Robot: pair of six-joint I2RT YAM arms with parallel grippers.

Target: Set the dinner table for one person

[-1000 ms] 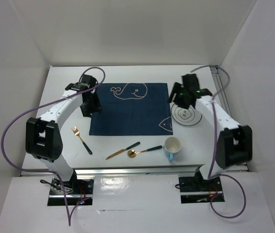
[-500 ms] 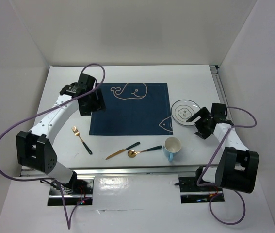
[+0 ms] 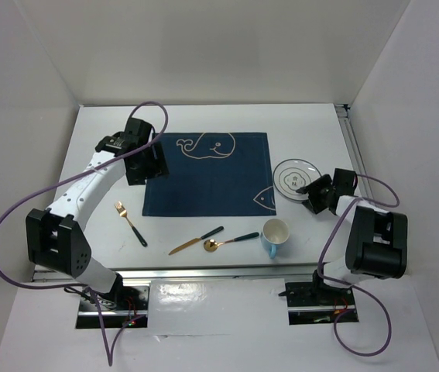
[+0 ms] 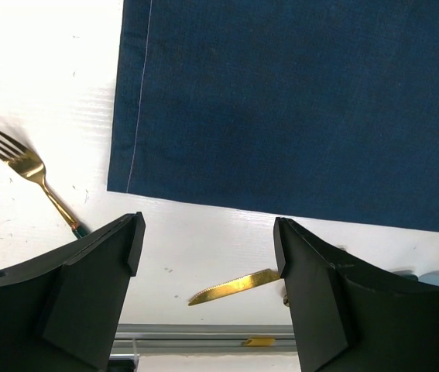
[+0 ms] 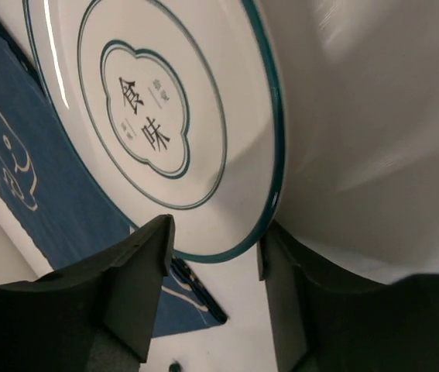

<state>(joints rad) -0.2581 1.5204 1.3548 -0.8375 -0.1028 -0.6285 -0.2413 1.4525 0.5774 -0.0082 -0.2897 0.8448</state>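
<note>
Seen from above, the white surface point(image 3: 204, 120) fills the middle of the frame and carries a navy placemat point(image 3: 207, 174) at its centre. The plate point(image 3: 295, 177) lies just off the placemat's 3 o'clock edge, the fork point(image 3: 128, 221) at 8 o'clock, the knife point(image 3: 194, 242) and spoon point(image 3: 231, 241) at 6, and the mug point(image 3: 275, 235) at 5. The left gripper point(image 3: 145, 164) hangs at the placemat's 9 o'clock edge. Only its wrist view shows the fingers spread wide with nothing between them. The right gripper point(image 5: 213, 232) sits at the plate's 5 o'clock rim. Up close its fingers stand apart, the teal rim in the gap. I cannot tell whether they touch it.
</note>
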